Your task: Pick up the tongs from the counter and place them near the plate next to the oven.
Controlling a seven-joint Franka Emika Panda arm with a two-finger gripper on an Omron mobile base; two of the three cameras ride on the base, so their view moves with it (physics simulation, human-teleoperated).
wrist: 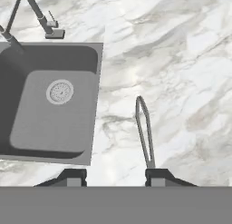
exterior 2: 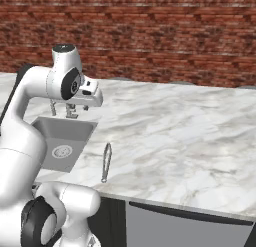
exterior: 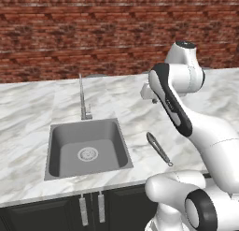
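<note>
tongs (wrist: 144, 132) flat on counter (wrist: 181, 60), beside sink (wrist: 50, 100)

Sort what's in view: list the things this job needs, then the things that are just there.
For the job:
- tongs, lying flat on the counter right of the sink
- counter
- hand, raised above the counter, jaws apart

Just there:
- sink
- tap, upright behind the sink
- brick wall

We see even, bright, rendered light with no glare, soft shading inside the sink (exterior: 86, 153) toward nine o'clock, and slightly coarse, pixelated edges.
</note>
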